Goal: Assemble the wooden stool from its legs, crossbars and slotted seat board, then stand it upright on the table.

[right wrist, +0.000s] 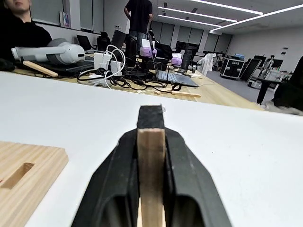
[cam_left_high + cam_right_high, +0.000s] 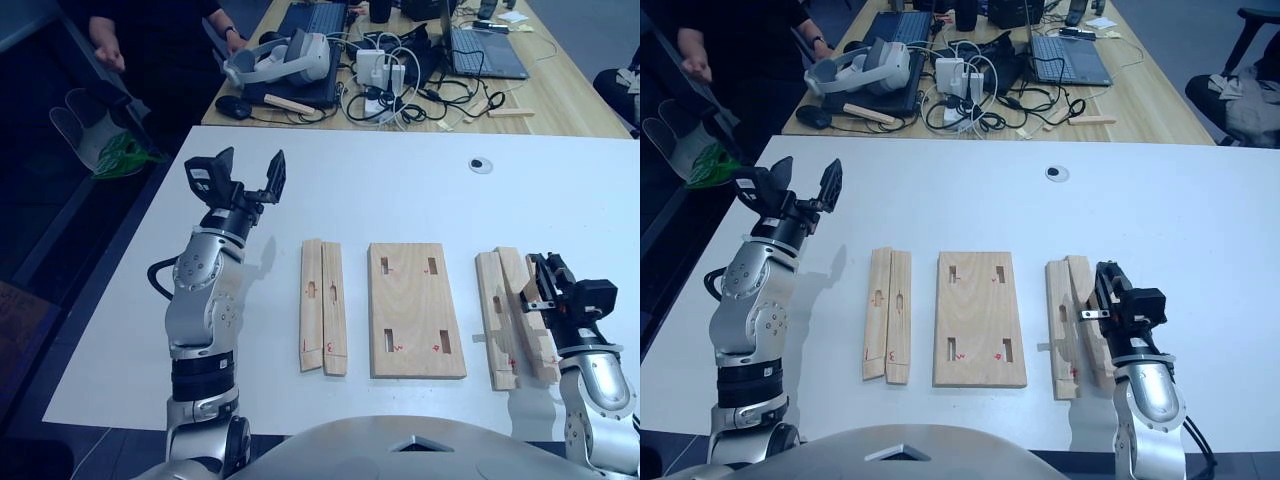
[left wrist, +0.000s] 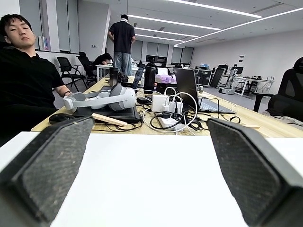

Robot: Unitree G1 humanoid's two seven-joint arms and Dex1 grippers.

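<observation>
Here, the stool's parts are seen unassembled, laid flat in a row on the white table (image 2: 400, 190). The slotted seat board (image 2: 415, 310) is placed in the middle, with four slots (image 2: 385, 265) showing in its top face. Just to its left, a pair of wooden pieces (image 2: 323, 305) is laid side by side, long edges touching, each running from near to far. To the right of the board, a second group of wooden pieces (image 2: 497, 320) is set close together, likewise lengthwise.

The right gripper (image 2: 540, 278) is held low at the right edge of that group, closed on a wooden strip (image 1: 151, 161). In the right wrist view the strip is seen clamped on edge between the two black fingers. Whether it is a leg or a crossbar cannot be told.

The left gripper (image 2: 252, 162) is raised above the left part of the table, well apart from every wooden part, with its padded fingers (image 3: 52, 165) spread wide.

A small round object (image 2: 481, 164) is seen on the far part of the table. Beyond the table, a wooden desk (image 2: 560, 100) is crowded with a white headset (image 2: 285, 60), laptops (image 2: 485, 50) and tangled cables (image 2: 390, 95).
</observation>
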